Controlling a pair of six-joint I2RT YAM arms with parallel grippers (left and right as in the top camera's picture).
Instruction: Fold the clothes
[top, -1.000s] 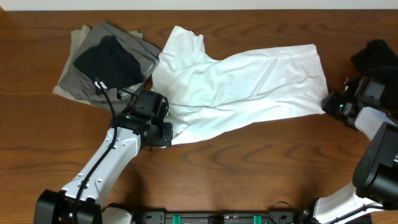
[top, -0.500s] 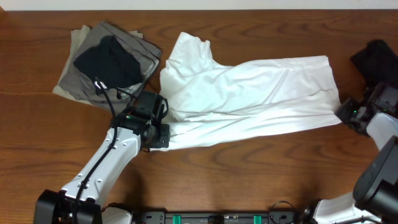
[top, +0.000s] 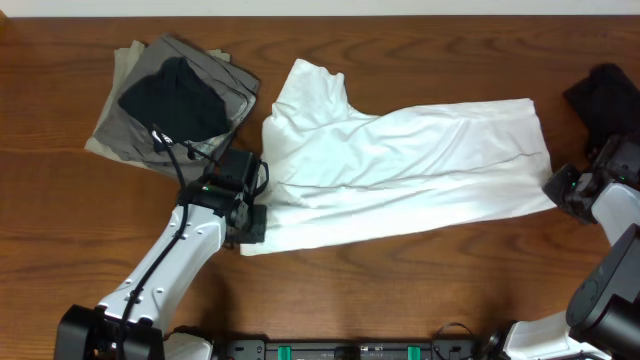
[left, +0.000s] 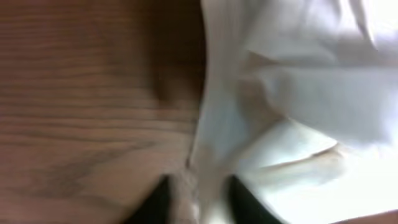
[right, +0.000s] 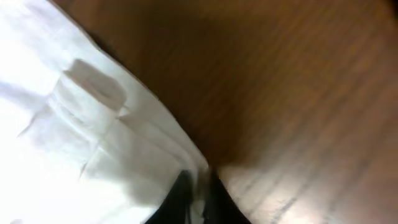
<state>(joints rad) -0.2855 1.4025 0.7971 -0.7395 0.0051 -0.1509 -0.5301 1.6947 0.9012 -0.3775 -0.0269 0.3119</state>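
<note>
Right gripper pinches an end of the wrinkled white fabric garment (top: 420, 165) and left gripper opens at the other, guessing that's to stretch it flat on the brown wooden table (top: 400, 295).

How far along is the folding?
Done: gray and black pieces sit stacked at upper left, apparently folded. In hand: the white garment lies spread out, right gripper pinching one end, left gripper opening at the other. Left: no fold in it yet; the dark cloth at the right edge lies bunched.
</note>
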